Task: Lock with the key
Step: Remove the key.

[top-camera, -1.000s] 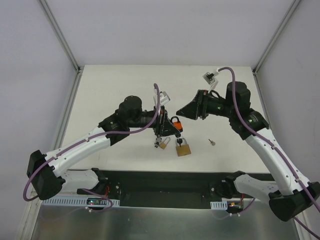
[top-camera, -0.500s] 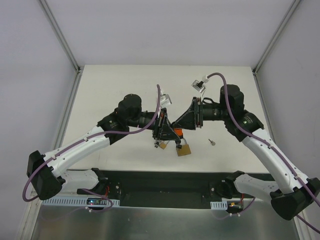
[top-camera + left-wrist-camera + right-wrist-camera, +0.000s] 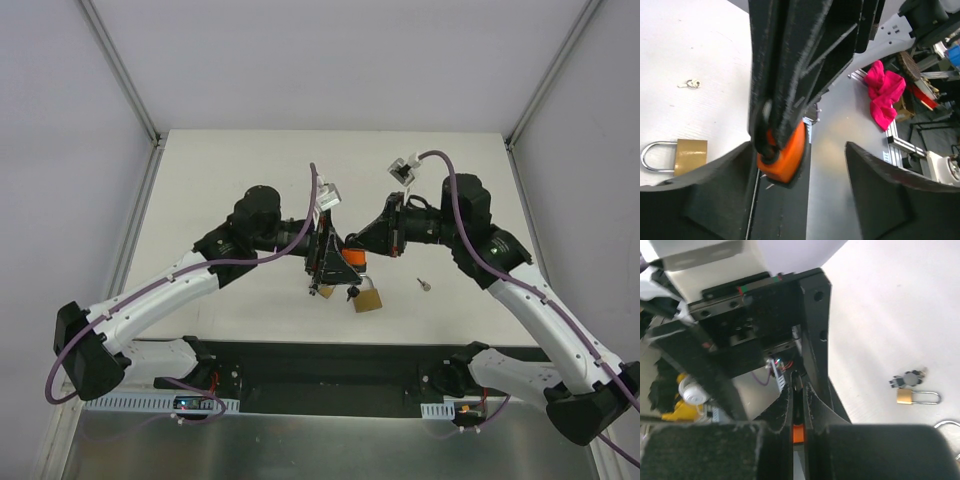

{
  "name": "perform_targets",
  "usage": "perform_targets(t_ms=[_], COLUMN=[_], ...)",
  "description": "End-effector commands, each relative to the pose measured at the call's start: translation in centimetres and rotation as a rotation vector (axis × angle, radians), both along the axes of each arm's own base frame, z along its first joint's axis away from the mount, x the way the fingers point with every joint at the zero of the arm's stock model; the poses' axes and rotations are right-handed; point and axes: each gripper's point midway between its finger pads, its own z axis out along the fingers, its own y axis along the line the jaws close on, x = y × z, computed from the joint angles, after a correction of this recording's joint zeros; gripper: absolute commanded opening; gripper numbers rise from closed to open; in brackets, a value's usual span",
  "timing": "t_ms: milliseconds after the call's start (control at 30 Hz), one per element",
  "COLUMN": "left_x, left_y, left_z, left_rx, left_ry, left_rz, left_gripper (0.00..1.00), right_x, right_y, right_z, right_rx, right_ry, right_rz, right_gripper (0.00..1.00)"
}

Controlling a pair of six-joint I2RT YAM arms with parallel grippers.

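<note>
From above, the two arms are meeting over the middle of the white table (image 3: 250, 170), closer to its near edge. The right gripper (image 3: 352, 250) is pinching the orange padlock (image 3: 352, 260) in the air, its jaws pressed fully onto it. The left gripper (image 3: 326, 262) is standing just beside it on the left. Below them a brass padlock (image 3: 367, 299) is lying near the table's near edge. A small padlock (image 3: 322, 291) is lying to the left of it, with dark keys (image 3: 352, 292) on its left. A small metal piece (image 3: 425, 284) is lying apart on the right. The far half of the table is giving open room.

In the left wrist view, the left gripper's own fingers (image 3: 700, 200) are standing moderately apart. The orange padlock is hanging between them, and a free gap is showing on one side of it.

In the right wrist view, the right gripper's fingers (image 3: 815, 410) are closing on a thin strip of orange. Bare table is showing to the right.
</note>
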Motion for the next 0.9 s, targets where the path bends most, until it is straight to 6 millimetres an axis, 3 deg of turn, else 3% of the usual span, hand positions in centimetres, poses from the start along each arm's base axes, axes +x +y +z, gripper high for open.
perform_targets(t_ms=[0, 133, 200, 233, 367, 733, 800, 867], left_x=[2.1, 4.4, 4.3, 4.1, 3.5, 3.3, 2.8, 2.0], left_y=[0.3, 1.9, 2.2, 2.4, 1.8, -0.4, -0.9, -1.2], left_z=[3.4, 2.8, 1.9, 3.2, 3.3, 6.1, 6.5, 6.5], left_rx=[-0.093, -0.105, -0.127, -0.188, -0.23, -0.337, -0.354, -0.356], left_ry=[-0.108, -0.083, -0.074, -0.096, -0.103, -0.172, -0.175, -0.172], left_rz=[0.121, 0.301, 0.304, 0.304, 0.241, 0.125, 0.092, 0.047], left_gripper=[0.8, 0.93, 0.95, 0.96, 0.96, 0.95, 0.91, 0.82], right_x=[2.5, 3.6, 3.9, 3.8, 3.6, 3.9, 4.1, 4.3], right_y=[-1.3, -3.3, -4.0, -4.5, -4.8, -4.1, -4.2, -4.2], right_z=[3.7, 6.3, 8.0, 9.1, 11.0, 11.0, 10.9, 10.9], right_rx=[0.042, 0.119, 0.177, 0.219, 0.28, 0.298, 0.296, 0.296], right_ry=[-0.071, -0.082, -0.104, -0.108, -0.111, -0.061, -0.061, -0.062], right_rz=[-0.207, -0.347, -0.396, -0.413, -0.429, -0.404, -0.41, -0.421], right_gripper=[0.0, 0.0, 0.01, 0.0, 0.0, 0.0, 0.0, 0.01])
